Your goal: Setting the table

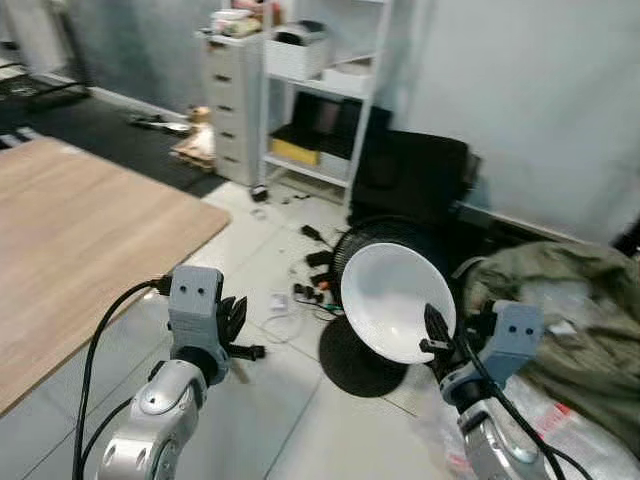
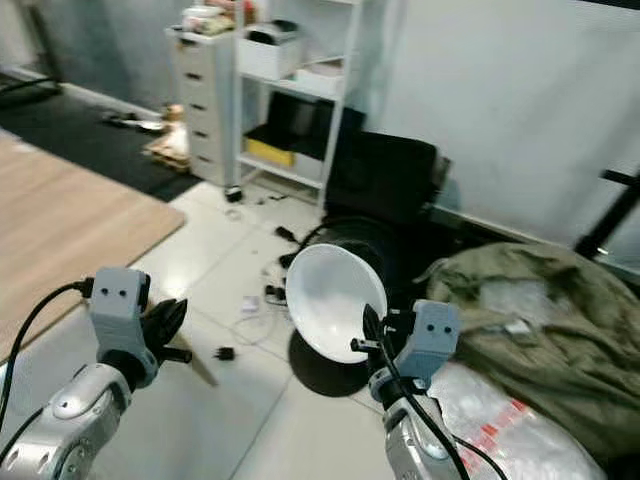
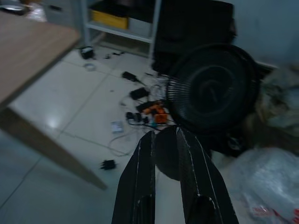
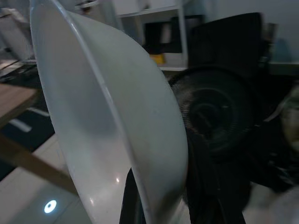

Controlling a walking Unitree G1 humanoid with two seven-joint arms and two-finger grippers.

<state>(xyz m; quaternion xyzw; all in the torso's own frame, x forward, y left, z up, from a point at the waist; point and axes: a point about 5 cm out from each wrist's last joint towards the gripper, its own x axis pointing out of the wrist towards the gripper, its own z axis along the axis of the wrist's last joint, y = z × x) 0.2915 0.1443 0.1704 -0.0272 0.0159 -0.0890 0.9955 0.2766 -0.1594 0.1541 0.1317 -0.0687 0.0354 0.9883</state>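
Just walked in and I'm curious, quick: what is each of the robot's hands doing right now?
Left end effector: shut, holding nothing, raised beside the wooden table.
Right end effector: shut on the rim of the white bowl, held tilted.

Lived-in home room, used for storage. Evidence: wooden table [image 1: 70, 240] on pale tiled floor [image 1: 270, 400]; white shelf unit [image 1: 320, 85] and drawer chest [image 1: 232, 100] by the wall; black floor fan [image 3: 212, 91]; loose cables [image 1: 305, 290]; heaped olive cloth [image 1: 560, 310].

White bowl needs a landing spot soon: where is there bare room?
The light wooden tabletop on the robot's left is bare. The right gripper grips the white bowl; the tiled floor ahead is crowded with cables and a black fan.
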